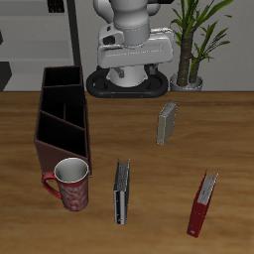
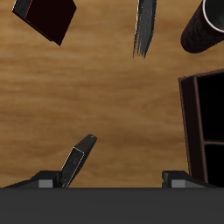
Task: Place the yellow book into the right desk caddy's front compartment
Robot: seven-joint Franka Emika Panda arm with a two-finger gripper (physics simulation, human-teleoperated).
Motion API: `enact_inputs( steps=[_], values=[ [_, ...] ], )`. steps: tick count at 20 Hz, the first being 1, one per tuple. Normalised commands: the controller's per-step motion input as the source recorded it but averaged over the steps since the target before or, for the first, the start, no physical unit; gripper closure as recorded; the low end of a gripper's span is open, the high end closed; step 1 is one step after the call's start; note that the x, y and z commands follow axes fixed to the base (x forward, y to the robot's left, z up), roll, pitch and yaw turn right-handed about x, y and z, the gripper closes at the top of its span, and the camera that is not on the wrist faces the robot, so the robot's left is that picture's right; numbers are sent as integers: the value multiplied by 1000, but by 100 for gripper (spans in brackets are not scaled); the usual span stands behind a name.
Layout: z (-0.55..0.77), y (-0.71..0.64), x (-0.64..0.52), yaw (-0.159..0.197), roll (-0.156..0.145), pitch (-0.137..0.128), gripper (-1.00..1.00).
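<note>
The yellow book (image 1: 167,123) stands upright on the table, a thin greyish-tan volume toward the back and past the middle. It also shows in the wrist view (image 2: 79,162). The right desk caddy (image 1: 62,117) is a long dark maroon box with inner dividers, running front to back along the table's side; part of it shows in the wrist view (image 2: 203,114). My gripper (image 1: 127,71) hangs high near the robot's base, behind the book and apart from it. In the wrist view (image 2: 112,184) its fingertips (image 2: 44,181) are spread wide with nothing between them.
A red patterned mug (image 1: 71,184) stands just in front of the caddy's front end. A dark grey-black book (image 1: 121,191) stands near the table's front edge. A red book (image 1: 203,203) stands near the front corner. A potted plant (image 1: 193,45) stands beside the robot's base.
</note>
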Motion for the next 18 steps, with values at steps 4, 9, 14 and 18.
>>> enact_inputs(
  steps=[4, 9, 14, 18],
  values=[
    [-12, -17, 29, -7, -10, 9, -100],
    [-13, 59, -10, -58, -35, -24, -100],
    [-108, 187, -129, -62, -32, -27, -100],
    [22, 218, -199, -88, -44, -67, -100]
  ],
)
